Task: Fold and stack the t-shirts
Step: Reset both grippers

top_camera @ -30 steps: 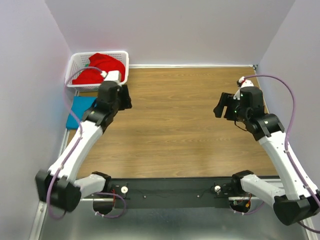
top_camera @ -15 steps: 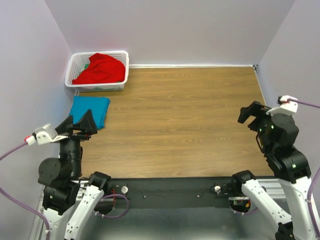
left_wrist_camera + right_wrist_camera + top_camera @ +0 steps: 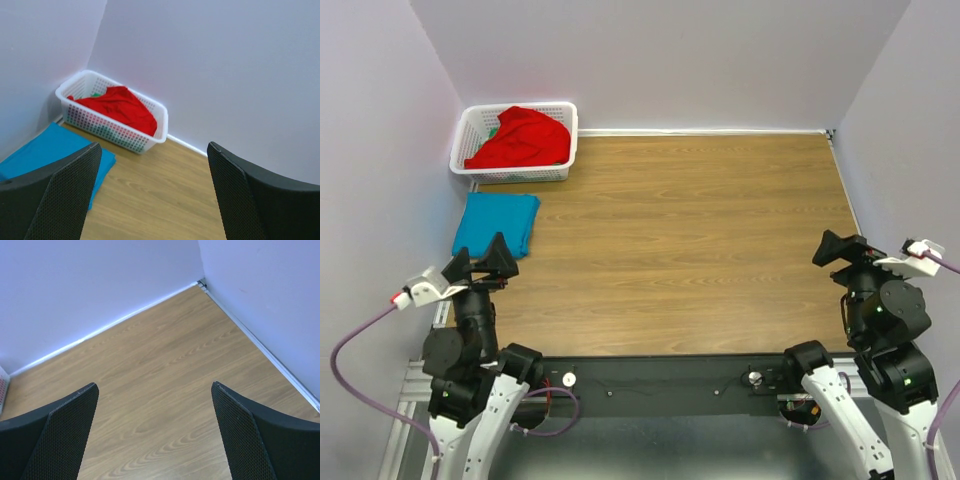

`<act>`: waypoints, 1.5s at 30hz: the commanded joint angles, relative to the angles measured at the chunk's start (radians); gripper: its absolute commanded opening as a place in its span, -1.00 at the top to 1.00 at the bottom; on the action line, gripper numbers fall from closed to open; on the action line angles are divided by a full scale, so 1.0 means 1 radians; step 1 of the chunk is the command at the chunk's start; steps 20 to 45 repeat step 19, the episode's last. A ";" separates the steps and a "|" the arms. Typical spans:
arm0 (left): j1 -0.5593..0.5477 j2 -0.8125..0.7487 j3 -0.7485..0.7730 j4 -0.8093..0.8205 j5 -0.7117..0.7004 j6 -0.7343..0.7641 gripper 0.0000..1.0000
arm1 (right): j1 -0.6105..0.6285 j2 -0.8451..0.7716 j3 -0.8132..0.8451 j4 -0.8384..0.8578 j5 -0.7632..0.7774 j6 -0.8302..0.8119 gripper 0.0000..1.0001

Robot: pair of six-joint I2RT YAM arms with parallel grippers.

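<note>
A teal-blue t-shirt (image 3: 497, 223) lies folded flat on the table's left side, also seen in the left wrist view (image 3: 45, 150). A bright red t-shirt (image 3: 520, 135) is bunched inside the white lattice basket (image 3: 468, 132) in the far left corner; the left wrist view shows the red t-shirt (image 3: 121, 105) heaped within the basket's rim (image 3: 163, 119). My left gripper (image 3: 480, 262) hangs open near the table's front left, short of the teal shirt, with nothing between its jaws (image 3: 154, 146). My right gripper (image 3: 845, 250) is open and empty at the front right (image 3: 154, 385).
Purple-white walls close in the table on the left, back and right (image 3: 260, 300). A white strip (image 3: 700, 131) runs along the back edge. A black rail with both arm bases (image 3: 660, 380) lines the near edge. Bare wood table (image 3: 690, 230) lies between the grippers.
Both arms have drawn back toward the near edge and risen. The left one left the basket and teal shirt. Both jaws opened wider.
</note>
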 commanded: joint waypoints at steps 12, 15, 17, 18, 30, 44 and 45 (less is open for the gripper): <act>0.001 -0.142 -0.077 0.051 -0.069 -0.077 -0.90 | -0.003 0.001 -0.066 0.076 -0.069 -0.024 -1.00; 0.001 -0.139 -0.077 0.053 -0.055 -0.044 -0.91 | -0.003 0.001 -0.067 0.079 -0.066 -0.023 -1.00; 0.001 -0.139 -0.077 0.054 -0.055 -0.037 -0.93 | -0.003 0.003 -0.070 0.081 -0.066 -0.024 -1.00; 0.001 -0.141 -0.077 0.057 -0.049 -0.037 -0.93 | -0.003 0.004 -0.072 0.082 -0.066 -0.023 -1.00; 0.002 -0.141 -0.080 0.060 -0.044 -0.035 -0.93 | -0.003 0.010 -0.075 0.082 -0.063 -0.017 -1.00; 0.002 -0.141 -0.080 0.060 -0.044 -0.035 -0.93 | -0.003 0.010 -0.075 0.082 -0.063 -0.017 -1.00; 0.002 -0.141 -0.080 0.060 -0.044 -0.035 -0.93 | -0.003 0.010 -0.075 0.082 -0.063 -0.017 -1.00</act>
